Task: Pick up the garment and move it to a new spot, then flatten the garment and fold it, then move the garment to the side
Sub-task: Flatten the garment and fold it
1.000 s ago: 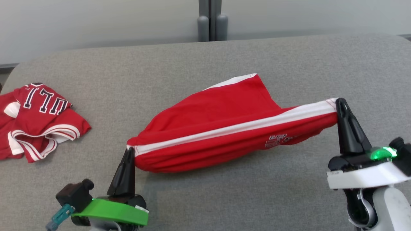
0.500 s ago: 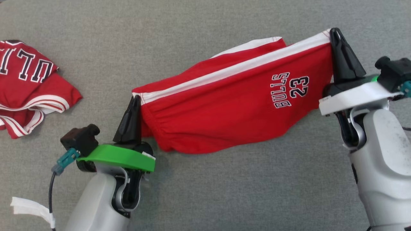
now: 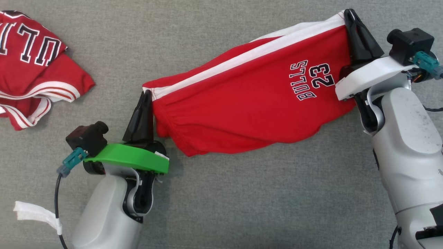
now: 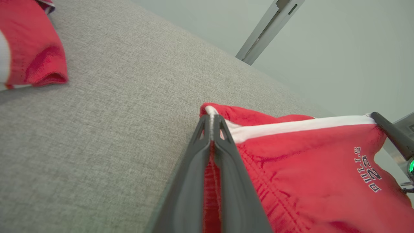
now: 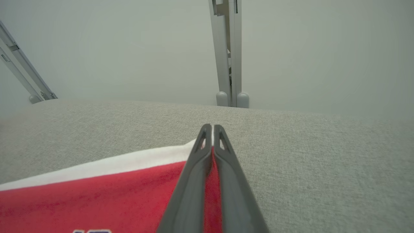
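Observation:
The garment [image 3: 242, 103] is a pair of red shorts with a white side stripe and "BULLS 23" printed near its right end. It is stretched between both grippers, held low, with most of it lying on the grey surface. My left gripper [image 3: 146, 94] is shut on the garment's left corner [image 4: 226, 123]. At the upper right, my right gripper [image 3: 349, 14] is shut on the other corner [image 5: 194, 152], higher in the head view than the left. The lower edge of the garment lies between them. The right gripper's dark fingers [image 4: 388, 132] also show at the far right of the left wrist view.
A second red jersey [image 3: 31, 65] with white trim lies crumpled at the upper left of the grey fabric surface [image 3: 242, 207]; its edge [image 4: 32, 55] appears in the left wrist view. A pale wall with a metal post [image 5: 228, 51] stands beyond the far edge.
The head camera has tilted down, so the whole picture shifted. The garment has turned, showing its printed face, and the right gripper now holds its corner higher relative to the left.

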Robot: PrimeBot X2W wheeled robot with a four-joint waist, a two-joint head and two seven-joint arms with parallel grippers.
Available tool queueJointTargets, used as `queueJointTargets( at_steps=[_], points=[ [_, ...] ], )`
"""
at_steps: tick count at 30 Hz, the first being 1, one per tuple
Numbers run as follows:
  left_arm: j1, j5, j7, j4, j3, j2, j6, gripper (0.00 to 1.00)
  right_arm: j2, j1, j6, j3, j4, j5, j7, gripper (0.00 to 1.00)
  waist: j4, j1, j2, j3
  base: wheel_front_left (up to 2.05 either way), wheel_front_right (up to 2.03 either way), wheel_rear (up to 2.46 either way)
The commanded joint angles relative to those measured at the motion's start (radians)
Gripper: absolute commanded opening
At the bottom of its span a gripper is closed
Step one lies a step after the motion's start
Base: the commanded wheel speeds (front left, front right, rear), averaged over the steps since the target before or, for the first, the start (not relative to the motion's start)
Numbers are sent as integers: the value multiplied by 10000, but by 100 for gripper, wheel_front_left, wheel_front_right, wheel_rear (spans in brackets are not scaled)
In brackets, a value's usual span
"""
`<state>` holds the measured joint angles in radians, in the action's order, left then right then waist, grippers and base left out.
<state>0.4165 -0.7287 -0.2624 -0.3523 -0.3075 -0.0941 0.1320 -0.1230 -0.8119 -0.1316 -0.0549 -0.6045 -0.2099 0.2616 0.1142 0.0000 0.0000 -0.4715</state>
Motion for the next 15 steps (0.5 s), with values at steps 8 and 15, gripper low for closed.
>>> queueJointTargets(
  at_steps=[8, 15],
  points=[
    [-425, 379, -19, 136, 679, 195, -25, 100, -212, 747, 18, 238, 289, -56, 43, 100, -50, 0, 0, 436, 0, 0, 0],
    [-818, 676, -21, 165, 984, 286, -25, 100, -385, 1489, 18, -271, -476, -261, -19, 100, -160, 0, 0, 608, 0, 0, 0]
  ],
)
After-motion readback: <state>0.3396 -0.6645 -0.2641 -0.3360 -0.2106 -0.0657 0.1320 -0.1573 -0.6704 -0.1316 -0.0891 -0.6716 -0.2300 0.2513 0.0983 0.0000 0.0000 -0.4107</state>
